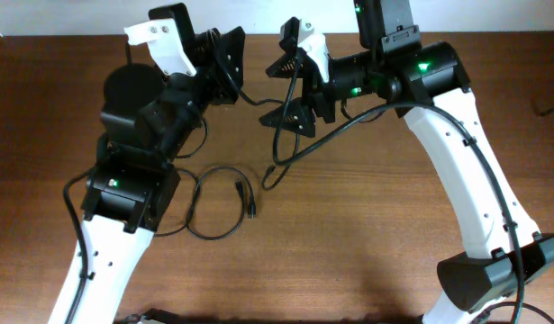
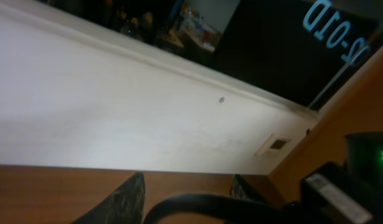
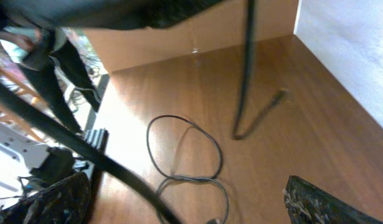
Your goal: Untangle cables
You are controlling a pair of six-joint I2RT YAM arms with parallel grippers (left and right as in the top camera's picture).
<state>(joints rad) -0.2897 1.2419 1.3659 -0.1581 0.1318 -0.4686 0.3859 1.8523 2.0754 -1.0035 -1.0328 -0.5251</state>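
Observation:
One thin black cable [image 1: 275,135] is lifted off the table. It runs from my left gripper [image 1: 233,67] past my right gripper [image 1: 290,90] and hangs down, its plug end [image 1: 269,169] in the air above the wood. In the left wrist view the left gripper [image 2: 188,190] has its fingers apart, with this cable [image 2: 203,204] arching across the gap. The right gripper [image 3: 188,202] stands wide open and holds nothing. The hanging cable [image 3: 244,74] is ahead of it. A second cable [image 1: 213,202] lies in loops [image 3: 185,149] on the table.
The wooden table [image 1: 367,243] ends at a white wall [image 2: 116,112] along the back. A blurred, thick black cord [image 3: 104,158] crosses close to the right wrist camera. A joint of the left arm is beside the looped cable.

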